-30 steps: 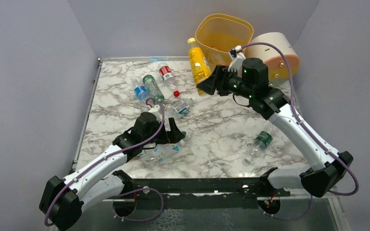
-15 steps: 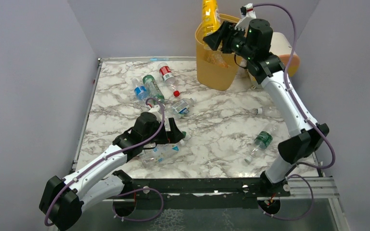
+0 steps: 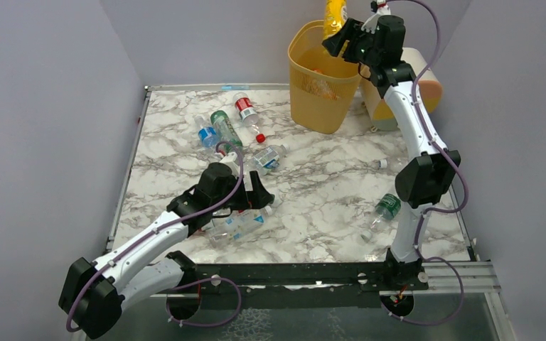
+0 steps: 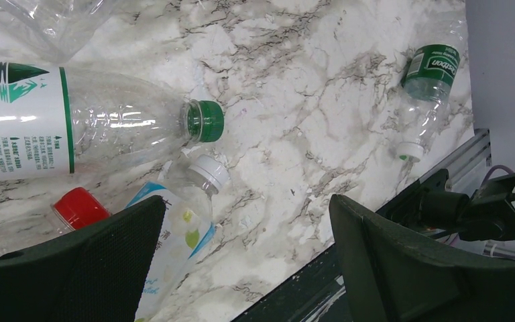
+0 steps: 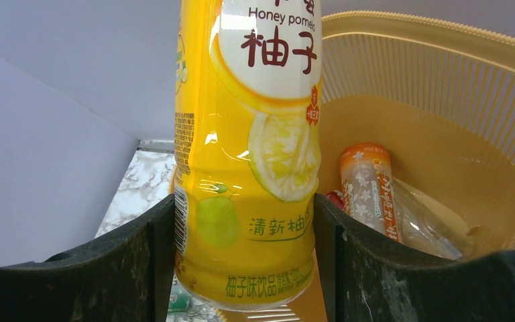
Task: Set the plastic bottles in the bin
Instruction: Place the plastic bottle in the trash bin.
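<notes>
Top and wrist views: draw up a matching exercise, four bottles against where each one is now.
1. yellow pomelo bottle
2. orange-labelled bottle
3. green-capped bottle
4. dark-green-labelled bottle

A. inside the bin
B. lying by the left gripper
C. clamped in the right gripper
D. lying on the marble by the right arm

Pairs: 1-C, 2-A, 3-B, 4-D.

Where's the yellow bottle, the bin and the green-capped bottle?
yellow bottle (image 5: 248, 168): right wrist view, pomelo label.
bin (image 3: 313, 110): top external view, far wall.
green-capped bottle (image 4: 121, 127): left wrist view, clear body.
</notes>
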